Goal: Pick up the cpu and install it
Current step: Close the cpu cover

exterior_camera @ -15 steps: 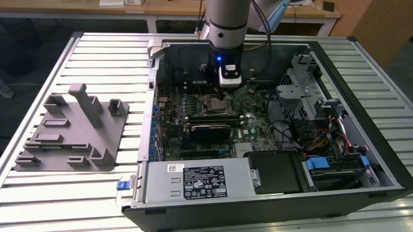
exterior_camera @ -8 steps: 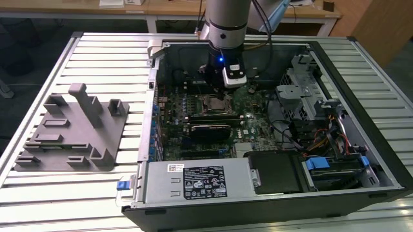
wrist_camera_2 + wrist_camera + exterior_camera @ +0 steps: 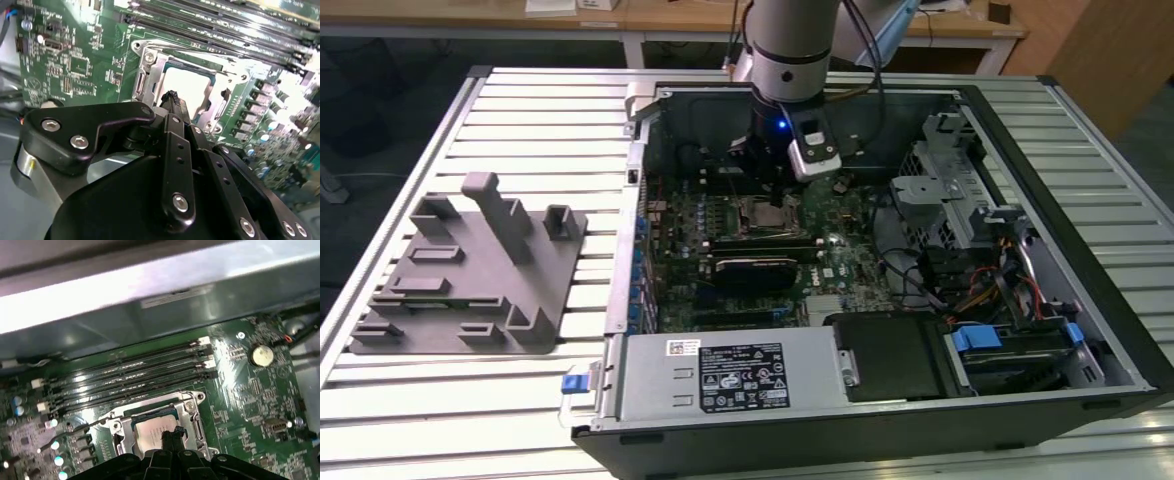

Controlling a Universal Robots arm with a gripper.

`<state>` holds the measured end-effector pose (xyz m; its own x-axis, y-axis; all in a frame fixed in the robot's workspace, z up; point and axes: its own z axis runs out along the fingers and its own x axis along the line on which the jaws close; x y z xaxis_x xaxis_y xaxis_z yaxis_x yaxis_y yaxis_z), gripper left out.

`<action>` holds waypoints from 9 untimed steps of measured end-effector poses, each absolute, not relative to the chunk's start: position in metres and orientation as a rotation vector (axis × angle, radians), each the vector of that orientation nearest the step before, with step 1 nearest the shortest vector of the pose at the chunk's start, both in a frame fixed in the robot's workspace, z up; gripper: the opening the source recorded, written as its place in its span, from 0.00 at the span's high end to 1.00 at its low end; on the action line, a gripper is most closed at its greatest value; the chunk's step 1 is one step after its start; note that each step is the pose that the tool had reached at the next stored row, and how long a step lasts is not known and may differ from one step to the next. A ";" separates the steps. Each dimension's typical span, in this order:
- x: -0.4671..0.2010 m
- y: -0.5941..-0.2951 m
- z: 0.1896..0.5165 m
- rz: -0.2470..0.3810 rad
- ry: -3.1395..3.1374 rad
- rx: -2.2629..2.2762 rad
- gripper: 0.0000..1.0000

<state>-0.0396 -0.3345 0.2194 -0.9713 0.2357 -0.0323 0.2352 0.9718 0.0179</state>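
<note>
i see the end effector (image 3: 171,433) pinched narrow over the cpu (image 3: 147,429) in its socket (image 3: 192,412); computer case (image 3: 854,420) on slatted surface (image 3: 520,110), wooden desks (image 3: 667,20) along the exterior view's upper edge.

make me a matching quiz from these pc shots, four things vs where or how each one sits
Things:
1 cpu
2 fixture block
3 coin battery
4 gripper

States:
a grey, on the table beside the case
b lying in the socket
c shut, just over the socket
d round, silvery, on the green board

Pairs: 1-b, 2-a, 3-d, 4-c
</note>
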 end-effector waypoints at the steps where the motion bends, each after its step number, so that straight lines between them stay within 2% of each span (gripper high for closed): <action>1: -0.040 -0.334 0.219 0.022 3.089 0.341 0.89; 9: -0.040 -0.334 0.217 0.026 3.107 0.104 0.89</action>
